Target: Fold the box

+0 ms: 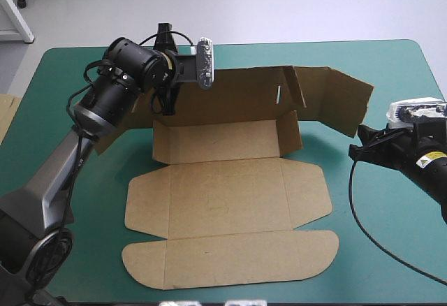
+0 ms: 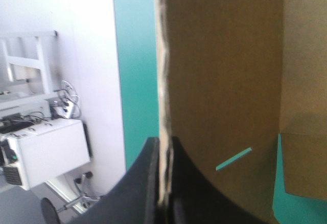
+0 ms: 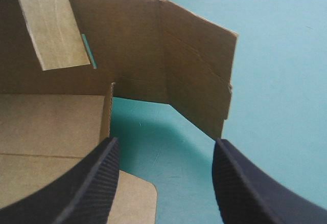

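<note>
While the left gripper (image 2: pixel 163 143) is clamped nearly shut on the upright far wall of the box (image 1: pixel 230 194), the right gripper (image 3: pixel 164 150) is about half open, nothing held, just beside the raised right-hand flap. Box is laid out mid-table (image 1: pixel 391 250), near flaps flat.

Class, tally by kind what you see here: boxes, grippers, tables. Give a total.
Box: 1
Grippers: 2, the left gripper shut on the box, the right gripper open
Table: 1
Total: 4
</note>
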You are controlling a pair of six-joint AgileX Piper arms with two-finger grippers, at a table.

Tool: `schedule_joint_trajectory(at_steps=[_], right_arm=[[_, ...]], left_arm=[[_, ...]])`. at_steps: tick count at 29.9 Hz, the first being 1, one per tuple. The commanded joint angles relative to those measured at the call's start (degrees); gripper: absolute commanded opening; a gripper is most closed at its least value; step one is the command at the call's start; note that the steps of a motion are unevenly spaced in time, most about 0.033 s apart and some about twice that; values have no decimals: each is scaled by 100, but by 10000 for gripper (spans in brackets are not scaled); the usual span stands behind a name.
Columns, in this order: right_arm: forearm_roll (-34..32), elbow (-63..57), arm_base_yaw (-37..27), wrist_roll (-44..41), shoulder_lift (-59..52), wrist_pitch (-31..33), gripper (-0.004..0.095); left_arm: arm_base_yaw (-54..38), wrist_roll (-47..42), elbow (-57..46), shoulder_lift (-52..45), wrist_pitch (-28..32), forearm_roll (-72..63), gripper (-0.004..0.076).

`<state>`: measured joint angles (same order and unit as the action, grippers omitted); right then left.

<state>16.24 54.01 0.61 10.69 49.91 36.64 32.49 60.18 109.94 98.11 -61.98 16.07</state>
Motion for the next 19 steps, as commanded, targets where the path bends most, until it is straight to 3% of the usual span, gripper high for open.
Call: schedule_joint_trajectory(at_steps=[1, 8, 11, 15, 19], right_arm=[[91, 220, -41, 140, -21, -465, 511], [-72, 220, -41, 176, -21, -563, 510], [-193, 220, -41, 207, -21, -551, 511], [-860, 220, -41, 153, -31, -508, 511], [-1836, 220, -41, -563, -31, -523, 511]], left_arm=[[321, -175, 143, -298, 696, 411, -10], [814, -1971, -728, -298, 1108, 2252, -10], [1016, -2360, -1220, -327, 1428, 2811, -10], [1112, -3165, -1943, -527, 2255, 3407, -10], [1112, -4466, -2597, -776, 2574, 4681, -10]])
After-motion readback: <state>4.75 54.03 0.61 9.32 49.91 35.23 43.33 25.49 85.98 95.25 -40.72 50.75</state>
